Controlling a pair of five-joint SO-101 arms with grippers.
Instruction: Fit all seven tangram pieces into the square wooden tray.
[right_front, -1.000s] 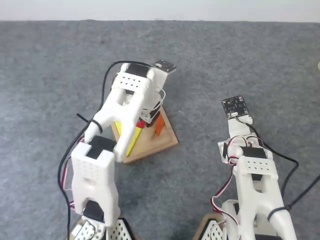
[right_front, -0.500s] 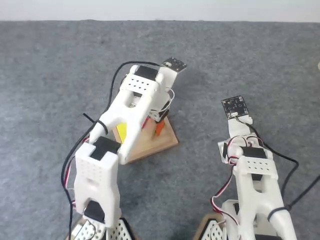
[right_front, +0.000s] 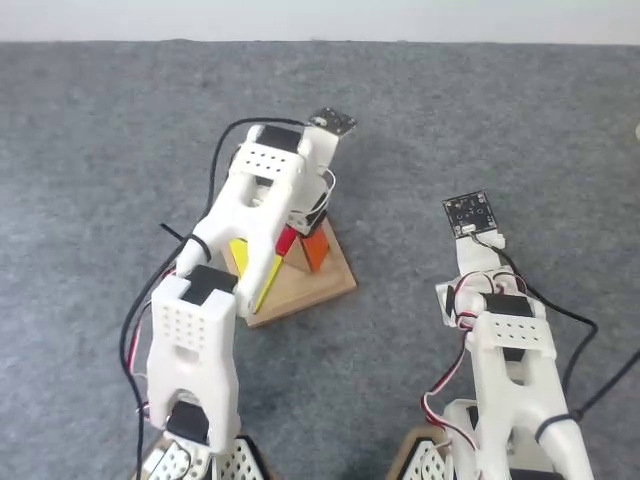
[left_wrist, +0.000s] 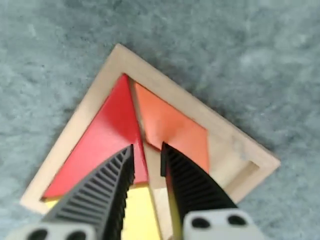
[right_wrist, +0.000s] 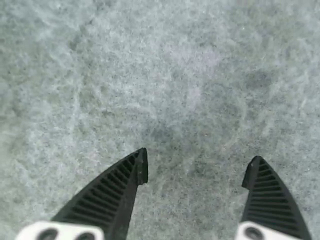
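Note:
The square wooden tray (left_wrist: 95, 97) lies on the grey carpet and appears under the left arm as the tray (right_front: 335, 282). Inside it a red triangle (left_wrist: 107, 132) lies beside an orange piece (left_wrist: 172, 130), with a yellow piece (left_wrist: 137, 210) closer to the wrist. These show from above as red (right_front: 286, 241), orange (right_front: 314, 250) and yellow (right_front: 240, 254). My left gripper (left_wrist: 146, 149) hovers over the seam between red and orange, its fingers a narrow gap apart with nothing between them. My right gripper (right_wrist: 200, 167) stands wide open over bare carpet.
The left arm (right_front: 250, 215) covers much of the tray from above. The right arm (right_front: 505, 335) stands at the right of the tray, with its wrist camera (right_front: 468, 213) well apart from it. Grey carpet (right_front: 480, 110) stretches all around.
The left arm shifted a little sideways but stayed over the tray. The orange piece showed as a thin sliver before and now shows a broader face. The right arm kept still.

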